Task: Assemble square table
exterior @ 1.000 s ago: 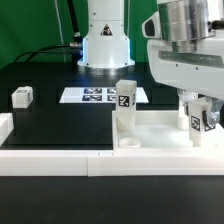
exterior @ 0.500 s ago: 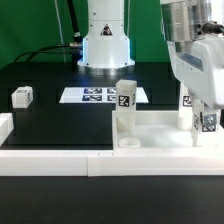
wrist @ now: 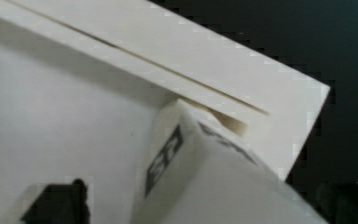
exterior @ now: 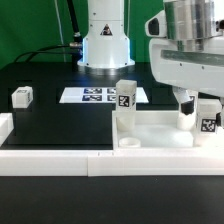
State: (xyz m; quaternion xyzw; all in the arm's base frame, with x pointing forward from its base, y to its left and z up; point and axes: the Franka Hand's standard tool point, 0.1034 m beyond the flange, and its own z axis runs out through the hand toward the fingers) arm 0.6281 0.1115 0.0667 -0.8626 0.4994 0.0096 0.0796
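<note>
White plastic, the square tabletop (exterior: pixel 160 128) lies flat on the black table (exterior: pixel 50 125), close behind the low border wall (exterior: pixel 60 160). A round corner socket (exterior: pixel 130 143) opens at its near corner, on the exterior view's left. One upright leg (exterior: pixel 125 100) stands on the slab just beyond that socket, with its tag facing the camera. A loose leg (exterior: pixel 22 96) lies well apart on the table, toward the exterior view's left. The marker board (exterior: pixel 100 96) lies flat in front of the arm's base (exterior: pixel 105 45).

At the slab's end on the exterior view's right, the gripper (exterior: pixel 203 103) hangs directly over a third leg (exterior: pixel 207 120). This leg is upright, its tag is toward the camera, and its foot is at the slab's surface.

In the wrist view the same leg stands in the space between the jaws. Its tagged face is turned toward one dark finger (wrist: pixel 59 200), and a pale strip shows between that finger and the leg. The jaws stand one on each side of the leg, open well wider than it. The pads do not press on it. Beyond the leg, the slab's raised edge runs obliquely against the black table.
</note>
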